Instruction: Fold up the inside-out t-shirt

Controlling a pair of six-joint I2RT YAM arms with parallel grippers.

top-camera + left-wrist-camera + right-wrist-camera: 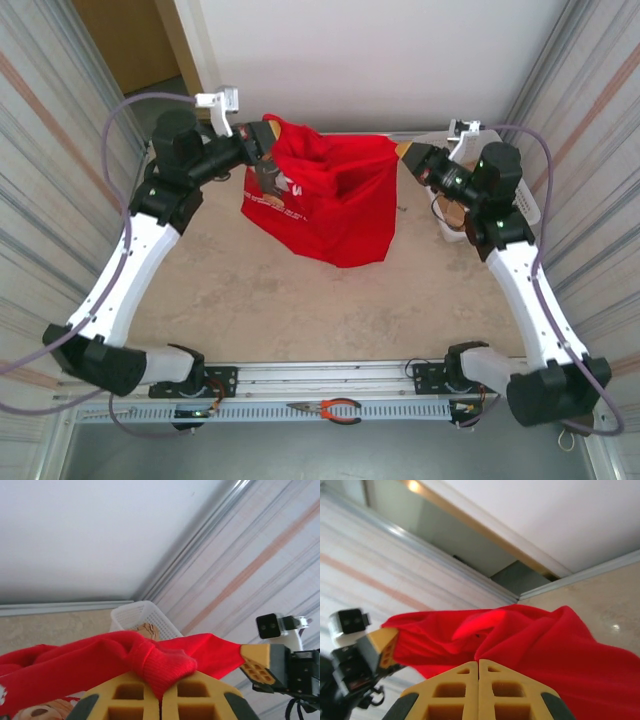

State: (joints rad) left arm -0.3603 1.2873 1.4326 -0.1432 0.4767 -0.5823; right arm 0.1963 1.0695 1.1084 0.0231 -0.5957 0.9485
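The shirt (335,205) hangs as a red sheet over the far half of the table (250,290), strung by its top edge between the two arms. The left gripper (160,687) is closed tight on a thick folded hem or cuff, which bulges out just above its pads. The right gripper (478,675) is likewise pinched flat on red cloth, with no gap showing between its pads. From the top view the held edge runs left to right, roughly level and fairly taut, so the shirt's long axis at this moment lies across the table from one jaw to the other. The body drops below both jaws and tapers toward a low point nearer the right side, where the cloth appears to touch or nearly touch the table. A white mark shows on the left part of the cloth, close under the left arm's grip. Neither arm is nearer than the other: each holds its own end, and the shirt lies between and beneath them. A white basket (528,205) stands beside the right arm, apart from the cloth. The step in hand looks like spreading the shirt before a fold. The next move probably calls for opening the right gripper and closing it again for a fresh grip, while the left keeps its hold.
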